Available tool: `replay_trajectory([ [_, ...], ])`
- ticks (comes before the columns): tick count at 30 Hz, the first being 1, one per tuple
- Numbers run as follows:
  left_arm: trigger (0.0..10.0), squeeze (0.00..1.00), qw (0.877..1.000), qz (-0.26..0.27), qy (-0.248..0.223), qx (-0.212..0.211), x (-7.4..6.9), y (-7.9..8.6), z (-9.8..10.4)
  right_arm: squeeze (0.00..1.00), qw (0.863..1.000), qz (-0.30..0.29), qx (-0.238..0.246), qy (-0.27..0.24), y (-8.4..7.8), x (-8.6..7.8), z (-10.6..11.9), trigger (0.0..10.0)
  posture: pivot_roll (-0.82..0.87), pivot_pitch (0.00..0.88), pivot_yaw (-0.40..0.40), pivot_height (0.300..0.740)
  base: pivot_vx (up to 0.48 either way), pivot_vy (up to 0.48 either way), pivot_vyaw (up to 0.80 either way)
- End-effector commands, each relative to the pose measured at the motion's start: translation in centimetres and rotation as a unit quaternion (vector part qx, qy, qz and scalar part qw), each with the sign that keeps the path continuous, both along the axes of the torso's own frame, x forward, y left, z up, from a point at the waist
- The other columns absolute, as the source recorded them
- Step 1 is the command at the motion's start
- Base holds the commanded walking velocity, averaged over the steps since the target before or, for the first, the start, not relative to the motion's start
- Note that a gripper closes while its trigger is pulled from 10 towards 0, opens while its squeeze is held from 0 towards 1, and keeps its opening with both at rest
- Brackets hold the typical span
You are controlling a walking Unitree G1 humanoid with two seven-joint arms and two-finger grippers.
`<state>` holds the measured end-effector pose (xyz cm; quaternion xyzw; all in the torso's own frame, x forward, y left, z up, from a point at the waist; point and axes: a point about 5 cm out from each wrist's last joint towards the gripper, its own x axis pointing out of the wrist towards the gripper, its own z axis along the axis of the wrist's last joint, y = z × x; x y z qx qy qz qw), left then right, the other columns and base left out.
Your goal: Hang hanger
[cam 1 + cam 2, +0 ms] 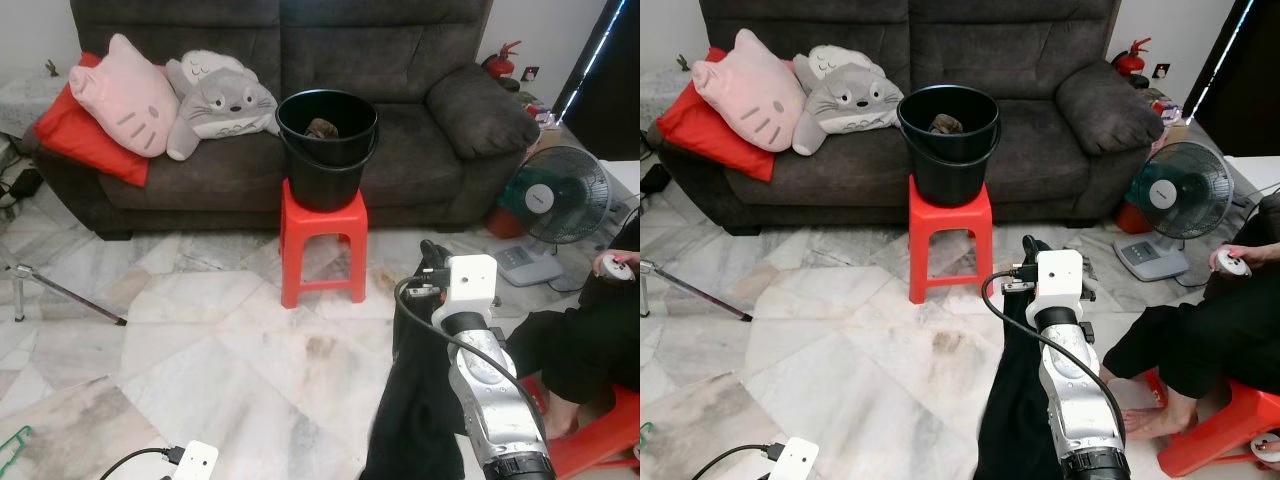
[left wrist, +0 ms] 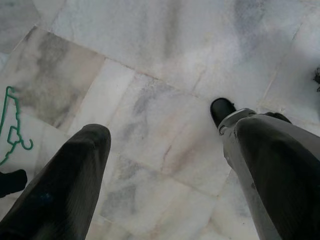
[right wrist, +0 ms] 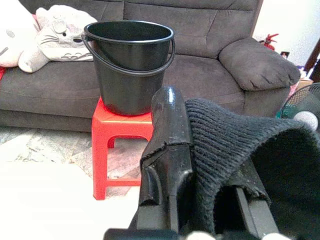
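Note:
A green hanger [image 2: 12, 125] lies flat on the marble floor, its edge also peeking in at the lower left corner [image 1: 12, 445] of the left eye view. My left gripper [image 2: 165, 165] hangs low over the floor tiles beside the hanger, open, with nothing between its fingers. My right gripper [image 1: 432, 258] is raised in front of me and shut on a black knitted garment [image 1: 415, 400], which drapes down from it toward the floor. In the right wrist view the knit [image 3: 235, 140] covers one finger.
A black bucket [image 1: 326, 140] with something dark inside stands on a red stool [image 1: 322, 240] before a dark sofa [image 1: 400, 60] with plush cushions. A floor fan [image 1: 552, 200] stands right. A seated person [image 1: 590, 340] holds a controller at right. A tripod leg [image 1: 60, 295] lies left.

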<state>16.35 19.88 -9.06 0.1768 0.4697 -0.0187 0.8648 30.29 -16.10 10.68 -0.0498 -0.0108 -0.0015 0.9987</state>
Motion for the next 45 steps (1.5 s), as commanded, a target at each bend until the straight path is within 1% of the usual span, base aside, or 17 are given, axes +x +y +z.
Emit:
replay_trajectory([
  [1, 10.0, 0.00, 1.000, 0.000, 0.000, -0.006, -0.05, -0.03, -0.02, 0.00, 0.999, 0.002, 0.000, -0.036, 0.15, 0.30, 1.50, 10.0, -0.11, 0.000, -0.010, 0.740, 0.000, 0.000, 0.00],
  [6, 10.0, 0.00, 1.000, 0.000, -0.001, -0.006, 0.05, -0.05, 0.02, 0.00, 0.999, -0.003, 0.004, -0.049, 0.09, 0.38, 2.01, 10.0, -0.11, 0.000, -0.007, 0.740, 0.000, 0.000, 0.00],
  [15, 10.0, 0.00, 1.000, -0.003, -0.001, -0.008, 0.22, -0.08, 0.08, 0.00, 0.999, -0.003, -0.010, -0.048, 0.00, 0.39, 2.08, 10.0, -0.11, 0.014, -0.003, 0.740, 0.000, 0.000, 0.00],
  [26, 10.0, 0.00, 1.000, 0.004, -0.004, -0.015, 0.42, -0.23, 0.14, 0.00, 0.998, 0.011, -0.014, -0.054, 0.46, 0.54, 2.35, 10.0, -0.10, 0.030, -0.001, 0.740, 0.000, 0.000, 0.80],
  [45, 10.0, 0.00, 1.000, 0.000, -0.002, -0.019, 0.45, -0.34, 0.13, 0.00, 0.998, 0.017, -0.017, -0.051, 0.57, 0.63, 2.27, 10.0, -0.10, 0.035, -0.004, 0.740, 0.000, 0.000, 0.80],
])
